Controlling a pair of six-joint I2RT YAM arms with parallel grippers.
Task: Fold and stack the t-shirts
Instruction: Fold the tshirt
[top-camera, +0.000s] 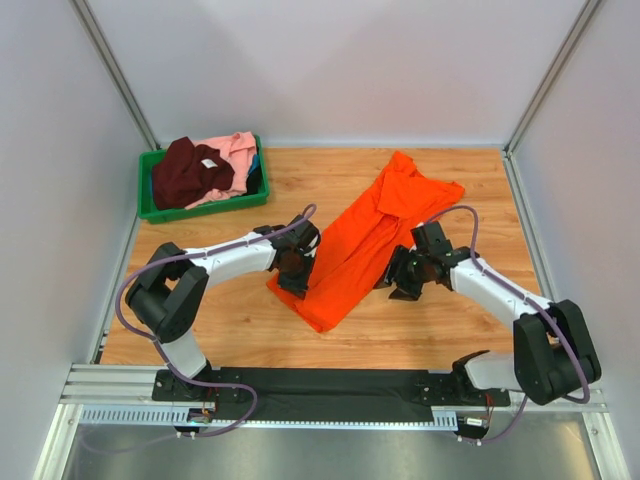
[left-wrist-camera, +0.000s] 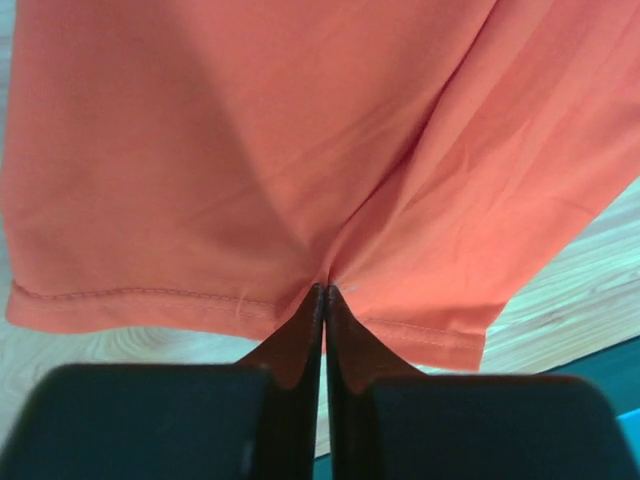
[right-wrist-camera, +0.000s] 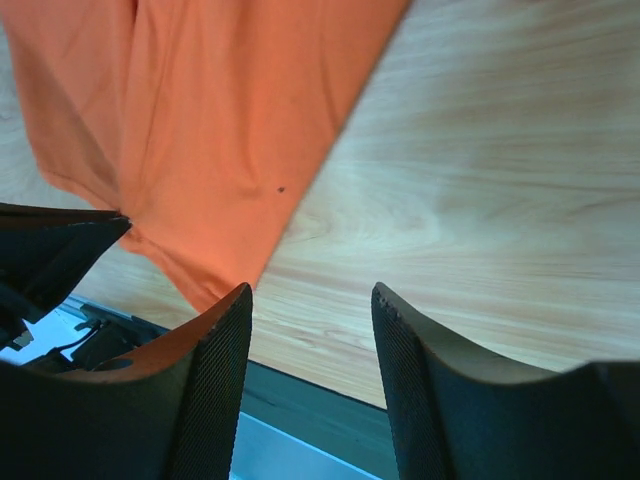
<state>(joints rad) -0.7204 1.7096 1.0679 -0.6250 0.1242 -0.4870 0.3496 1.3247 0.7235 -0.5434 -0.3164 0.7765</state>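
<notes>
The orange t-shirt (top-camera: 365, 245) lies in a long strip on the tabletop (top-camera: 450, 320). Left jaws are closed on its hem; right jaws gape empty beside it. Pulling from one corner alone could bunch the cloth.

A pale wood-grain counter (top-camera: 300, 170) is seen across the middle of the overhead frame, evenly lit with only soft shadows. It is enclosed by plain grey-white walls at the back (top-camera: 330, 60), left (top-camera: 50, 200) and right (top-camera: 600, 200), joined by slim metal posts (top-camera: 115, 70) running up to the upper corners. A green bin (top-camera: 170, 213) is set at the counter's upper left. Along the lower edge, a black strip (top-camera: 330, 382) is laid above a ribbed aluminium rail (top-camera: 110, 385).
</notes>
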